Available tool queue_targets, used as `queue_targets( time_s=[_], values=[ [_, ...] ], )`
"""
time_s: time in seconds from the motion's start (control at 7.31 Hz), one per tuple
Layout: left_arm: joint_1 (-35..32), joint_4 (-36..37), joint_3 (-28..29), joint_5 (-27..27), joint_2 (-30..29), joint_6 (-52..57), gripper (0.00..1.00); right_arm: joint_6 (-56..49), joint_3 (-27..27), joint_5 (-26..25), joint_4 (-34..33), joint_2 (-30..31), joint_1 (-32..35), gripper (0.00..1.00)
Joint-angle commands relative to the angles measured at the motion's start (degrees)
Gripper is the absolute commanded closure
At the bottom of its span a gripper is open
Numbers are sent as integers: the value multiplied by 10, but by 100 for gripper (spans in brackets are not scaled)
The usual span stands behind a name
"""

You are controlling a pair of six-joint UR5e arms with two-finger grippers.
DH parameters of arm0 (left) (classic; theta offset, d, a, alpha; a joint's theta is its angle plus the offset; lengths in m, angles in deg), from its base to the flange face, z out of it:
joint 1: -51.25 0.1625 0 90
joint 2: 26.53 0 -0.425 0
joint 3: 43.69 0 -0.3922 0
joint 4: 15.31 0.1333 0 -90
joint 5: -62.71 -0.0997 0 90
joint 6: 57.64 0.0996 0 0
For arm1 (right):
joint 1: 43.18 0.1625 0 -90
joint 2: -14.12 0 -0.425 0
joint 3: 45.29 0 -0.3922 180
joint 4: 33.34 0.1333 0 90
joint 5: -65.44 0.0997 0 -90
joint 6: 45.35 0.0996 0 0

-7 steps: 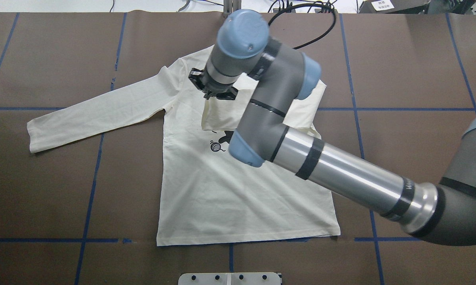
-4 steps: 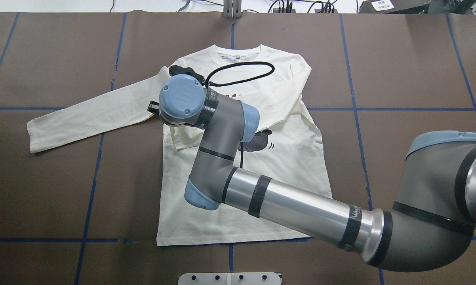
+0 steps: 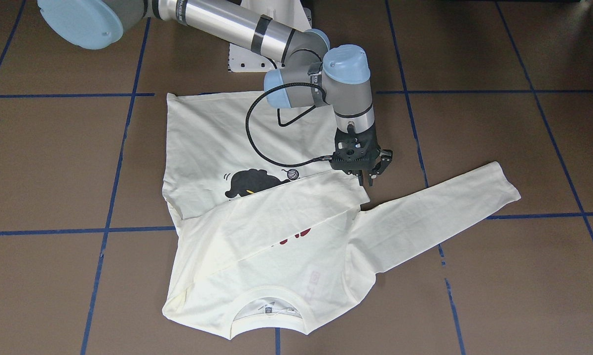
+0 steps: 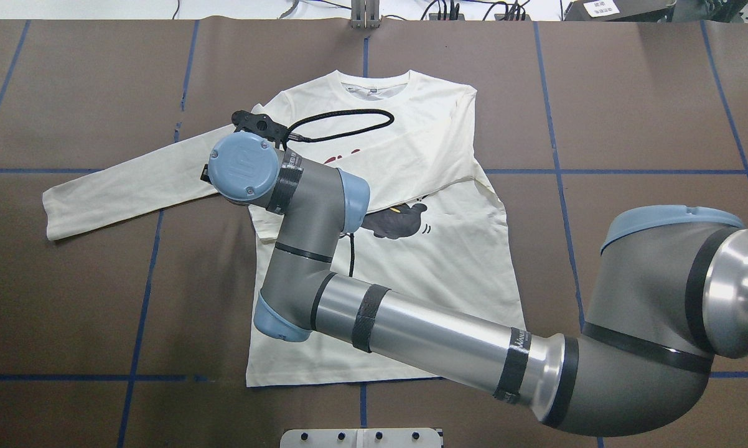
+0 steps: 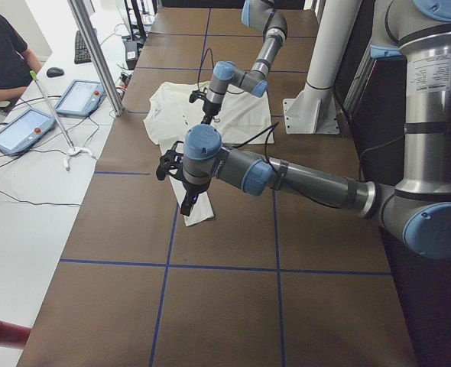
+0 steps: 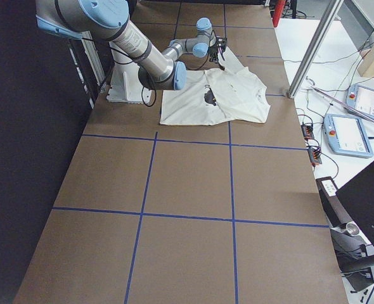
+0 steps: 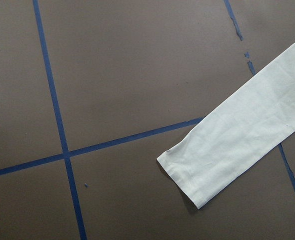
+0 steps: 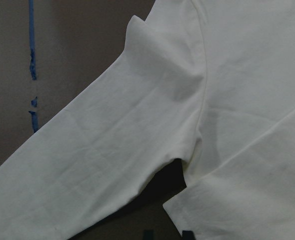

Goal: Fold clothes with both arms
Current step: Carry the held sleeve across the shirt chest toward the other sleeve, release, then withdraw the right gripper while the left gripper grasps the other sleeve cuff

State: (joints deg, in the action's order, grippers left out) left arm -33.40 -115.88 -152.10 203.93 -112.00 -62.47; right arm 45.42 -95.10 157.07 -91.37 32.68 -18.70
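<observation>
The cream T-shirt [image 4: 448,261] lies flat and face up on the brown table, collar at the far side. Its cat print [image 4: 392,221] and red lettering [image 4: 343,157] are partly covered by the right sleeve [image 4: 411,168], which lies folded across the chest. The left sleeve [image 4: 131,186] stretches out to the left. My right gripper [image 3: 370,177] hangs just above the left armpit, beside the folded sleeve's cuff [image 3: 358,195]. It is open and holds nothing. My left gripper [image 5: 188,206] shows only in the exterior left view, high over the left sleeve's cuff [image 7: 197,175]. It holds nothing, but I cannot tell whether it is open or closed.
A black cable loop [image 4: 343,124] from the right wrist hangs over the chest. A white mounting plate [image 4: 361,437] sits at the near table edge. Blue tape lines [image 4: 144,280] cross the table. An operator [image 5: 4,53] and tablets [image 5: 76,99] are at a side table.
My right arm swept left across the shirt, drawing the right sleeve over the chest. The sleeve now lies flat and the gripper stands over the left armpit.
</observation>
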Motion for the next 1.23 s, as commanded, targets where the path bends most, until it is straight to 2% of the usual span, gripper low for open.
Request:
queue_targets(
  time_s=[0.0,0.14,0.27,0.41,0.55,0.68,0.82,1.09],
  values=[
    [45,-38,19,-1,0,-22,0,8,-5,-2,-1,-14,2,3],
    [68,-78,45,-7,0,-94,0,23,-23,19,-5,-11,20,3],
    [94,-132,119,-7,-32,-185,0,34,-98,90,-40,42,58,2],
    [148,-187,180,-44,-58,-245,0,30,-220,134,-79,130,90,2],
    [183,-215,203,-133,-78,-301,1,26,-348,161,-111,234,119,1],
    [195,-219,231,-143,-91,-312,5,19,-454,187,-122,336,150,1],
    [211,-219,259,-144,-111,-313,10,-23,-495,195,-122,381,156,1],
    [235,-219,292,-144,-131,-312,17,-28,-494,194,-122,389,156,1]
  ],
)
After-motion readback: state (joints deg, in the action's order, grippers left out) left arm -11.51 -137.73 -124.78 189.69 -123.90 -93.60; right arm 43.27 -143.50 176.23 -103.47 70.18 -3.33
